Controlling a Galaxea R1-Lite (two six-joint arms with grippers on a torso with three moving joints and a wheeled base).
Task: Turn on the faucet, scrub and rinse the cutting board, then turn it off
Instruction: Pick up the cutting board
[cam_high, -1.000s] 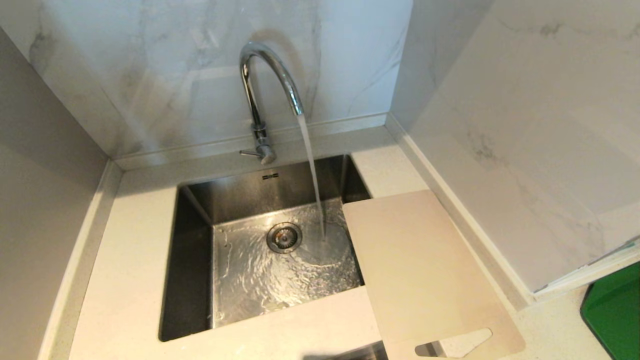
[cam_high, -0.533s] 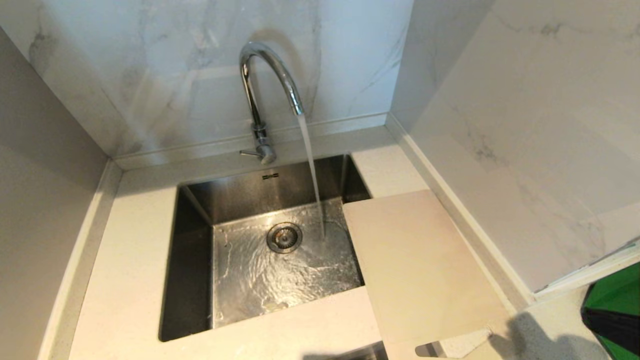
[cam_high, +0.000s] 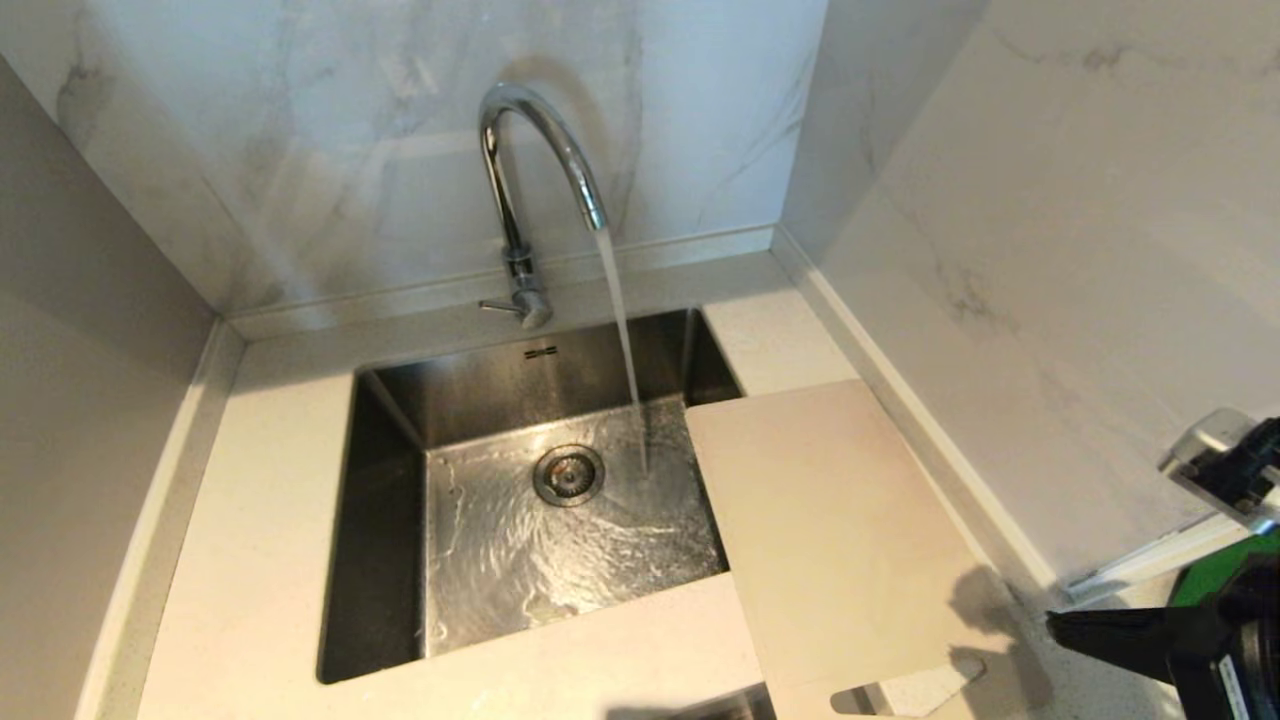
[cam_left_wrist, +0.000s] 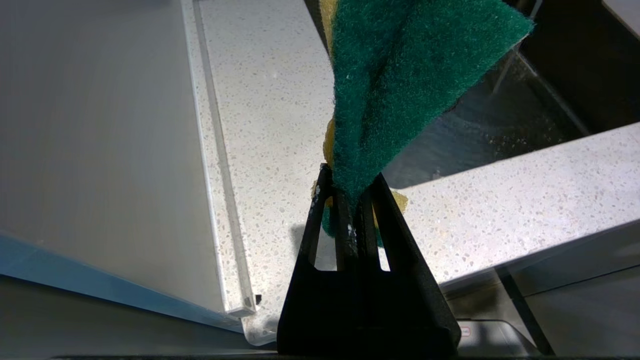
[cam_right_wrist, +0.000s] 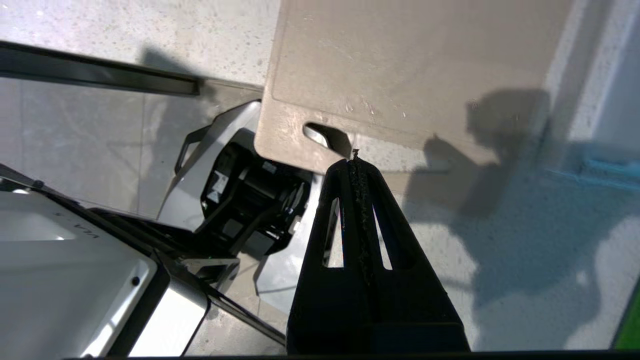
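Cutting board (cam_high: 840, 530) lies flat on the desk (cam_high: 260, 500), one edge over the sink (cam_high: 380, 560), just ahead of my right end effector (cam_right_wrist: 356, 155), whose fingers are pressed together and empty, tips near the handle slot (cam_right_wrist: 325, 139). My read: thin, stiff, light, and slick once wet. Best hold is the handle-slot end, which overhangs the desk's front edge.

Faucet (cam_high: 530, 190) is running into the sink, further ahead beyond the board.

My left end effector (cam_left_wrist: 350, 190) is pinching the green-and-yellow sponge (cam_left_wrist: 400, 75).

Hidden: the board's near corner is cut off in the head view, its underside is unseen, and my tips cover part of the slot.
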